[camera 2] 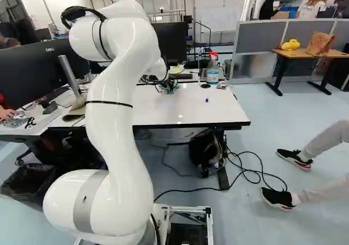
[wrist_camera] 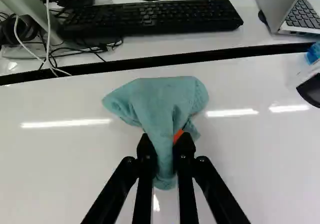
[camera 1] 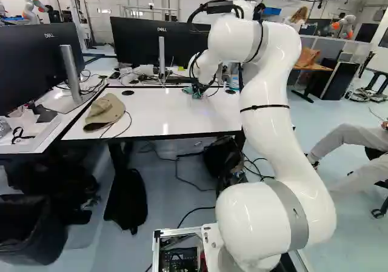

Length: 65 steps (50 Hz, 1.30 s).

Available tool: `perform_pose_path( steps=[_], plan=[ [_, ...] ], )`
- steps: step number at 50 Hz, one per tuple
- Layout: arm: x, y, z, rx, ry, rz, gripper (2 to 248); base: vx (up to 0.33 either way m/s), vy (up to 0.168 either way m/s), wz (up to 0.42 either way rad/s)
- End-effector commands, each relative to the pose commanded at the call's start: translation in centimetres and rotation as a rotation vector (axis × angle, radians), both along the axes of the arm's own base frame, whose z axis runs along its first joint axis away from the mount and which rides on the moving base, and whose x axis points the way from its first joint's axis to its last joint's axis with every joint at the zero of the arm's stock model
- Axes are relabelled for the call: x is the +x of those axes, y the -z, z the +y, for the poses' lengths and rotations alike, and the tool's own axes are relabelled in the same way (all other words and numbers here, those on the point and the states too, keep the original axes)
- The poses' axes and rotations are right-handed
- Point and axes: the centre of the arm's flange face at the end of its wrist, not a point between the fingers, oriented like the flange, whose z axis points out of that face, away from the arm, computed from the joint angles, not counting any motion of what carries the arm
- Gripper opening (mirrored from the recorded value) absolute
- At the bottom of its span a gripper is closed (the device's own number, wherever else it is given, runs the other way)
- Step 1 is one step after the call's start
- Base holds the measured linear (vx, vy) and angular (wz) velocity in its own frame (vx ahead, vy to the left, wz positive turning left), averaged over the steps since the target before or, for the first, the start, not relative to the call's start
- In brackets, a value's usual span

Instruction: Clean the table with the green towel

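My gripper [camera 2: 167,83] is low over the white table [camera 2: 191,107], toward its far side. In the wrist view the gripper [wrist_camera: 165,140] is shut on the green towel [wrist_camera: 162,97], whose cloth is pinched between both fingers. The bunched towel spreads out ahead of the fingertips on the tabletop, and a short end hangs between the fingers. A bit of orange pad shows beside the cloth. The left base view shows the towel [camera 1: 195,92] as a small teal patch under the wrist.
A tan cap [camera 1: 104,112] with a cable lies at the table's left. Beyond the seam are a keyboard [wrist_camera: 150,19], a laptop [wrist_camera: 285,7] and monitors. A spray bottle [camera 2: 212,69] and a small blue object [camera 2: 206,100] stand right of the gripper. A seated person's legs show at right.
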Motion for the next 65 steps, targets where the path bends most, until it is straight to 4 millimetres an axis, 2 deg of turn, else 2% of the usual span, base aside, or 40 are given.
perform_pose_path(
  steps=[15,31,45,65],
  plan=[
    [1.2,0.2,2.1,0.000,-0.028,-0.014,50,0.000,0.000,0.000],
    [-0.4,0.0,4.0,0.000,-0.055,0.003,50,0.000,0.000,0.000],
    [-2.8,-0.4,3.7,-0.001,-0.053,0.027,50,0.000,0.000,0.000],
    [-5.9,-0.8,1.6,-0.001,-0.025,0.056,50,0.000,0.000,0.000]
  ],
)
